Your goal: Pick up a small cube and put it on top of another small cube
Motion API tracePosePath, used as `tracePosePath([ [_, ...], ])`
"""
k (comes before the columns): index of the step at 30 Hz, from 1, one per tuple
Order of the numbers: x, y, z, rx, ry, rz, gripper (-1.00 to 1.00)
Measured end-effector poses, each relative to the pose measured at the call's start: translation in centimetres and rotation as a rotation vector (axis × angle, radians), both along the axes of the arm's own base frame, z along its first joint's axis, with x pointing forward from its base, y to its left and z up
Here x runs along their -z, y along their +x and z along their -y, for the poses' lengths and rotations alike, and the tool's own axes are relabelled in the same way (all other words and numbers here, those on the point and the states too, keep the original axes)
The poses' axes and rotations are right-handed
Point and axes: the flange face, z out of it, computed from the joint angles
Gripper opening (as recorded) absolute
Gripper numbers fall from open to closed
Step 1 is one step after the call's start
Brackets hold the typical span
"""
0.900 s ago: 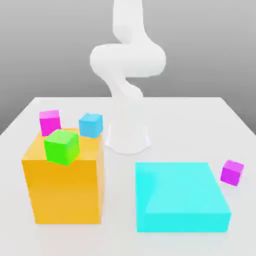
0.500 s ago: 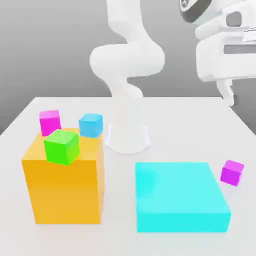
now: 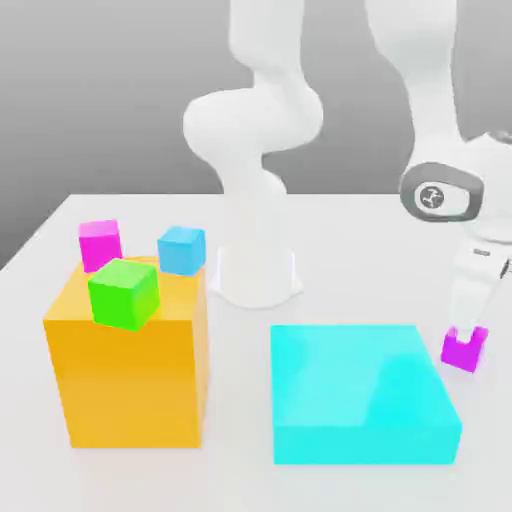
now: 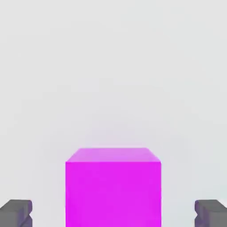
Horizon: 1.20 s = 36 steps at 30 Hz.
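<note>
Exterior view, left to right — magenta cube, green cube and sky-blue cube sitting on orange block. Cyan block lying flat on the surface. Purple cube resting on the surface at the far right — jaws standing wide open around it, a gap showing either side, holding nothing.

Small cubes, I count four: one plain sky-blue cube, one plain green cube, one plain pinkish-magenta cube, one plain purple-magenta cube. Big blocks, two: orange box-shaped block, flat cyan block at 5 o'clock, exterior view.
</note>
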Motion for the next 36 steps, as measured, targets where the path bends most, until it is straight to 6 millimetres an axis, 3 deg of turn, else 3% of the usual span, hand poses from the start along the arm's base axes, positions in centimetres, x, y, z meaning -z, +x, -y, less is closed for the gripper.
tracePosePath([
  [1, 0.8, 0.0, 0.1, -0.001, -0.002, 0.001, -1.0],
  [8, 0.8, -0.1, 0.1, -0.001, -0.001, 0.001, -1.0],
  [14, -4.7, 0.0, 0.1, -0.001, -0.003, 0.004, -1.0],
  [15, -5.7, 1.3, 0.9, 0.005, -0.01, 0.013, -1.0],
  [16, -6.9, 4.2, 2.8, 0.042, -0.02, 0.025, -1.0],
  [19, -10.5, 9.4, 7.6, 0.059, -0.052, 0.058, -1.0],
  [22, -14.4, 13.3, 12.9, 0.064, -0.082, 0.076, -1.0],
  [26, -19.6, 16.7, 22.3, 0.108, -0.11, 0.078, -1.0],
  [31, -25.2, 16.6, 34.7, 0.169, -0.112, 0.054, -1.0],
  [36, -29.5, 11.6, 46.9, 0.224, -0.068, 0.02, -1.0],
])
